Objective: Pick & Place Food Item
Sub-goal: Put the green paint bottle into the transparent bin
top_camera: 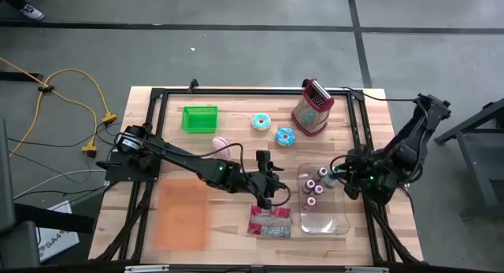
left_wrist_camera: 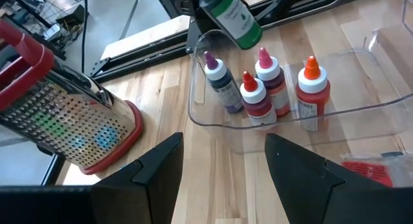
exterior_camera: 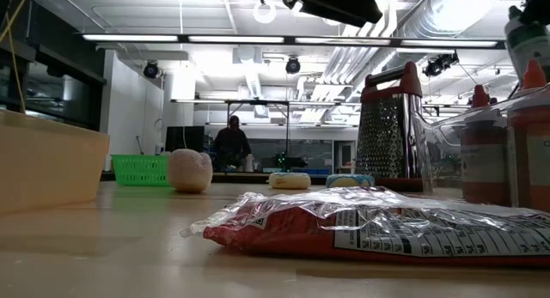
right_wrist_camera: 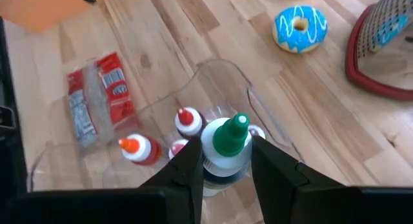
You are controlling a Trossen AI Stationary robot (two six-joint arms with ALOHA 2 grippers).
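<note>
Two hands are at work, and the step in hand looks like a placing one: the right hand (right_wrist_camera: 226,161) grips a green-capped bottle (right_wrist_camera: 227,141) and holds it over the clear bin (top_camera: 340,223) on the right of the desk (top_camera: 236,123). The next move, by my reading, is to lower it straight into a free spot among the bottles standing there and only then let go, so none gets knocked over. That bin holds four small bottles at its far end: a purple-capped bottle (left_wrist_camera: 221,82), a red-capped bottle (left_wrist_camera: 257,98), a pink-capped bottle (left_wrist_camera: 271,79) and an orange-capped bottle (left_wrist_camera: 312,91); its near part looks bare. The left hand (left_wrist_camera: 224,161) hovers with fingers apart and nothing between them, over the bare desk behind the red snack packet (top_camera: 270,221) just beside the bin. A green basket (top_camera: 199,119) at the far left looks empty.
</note>
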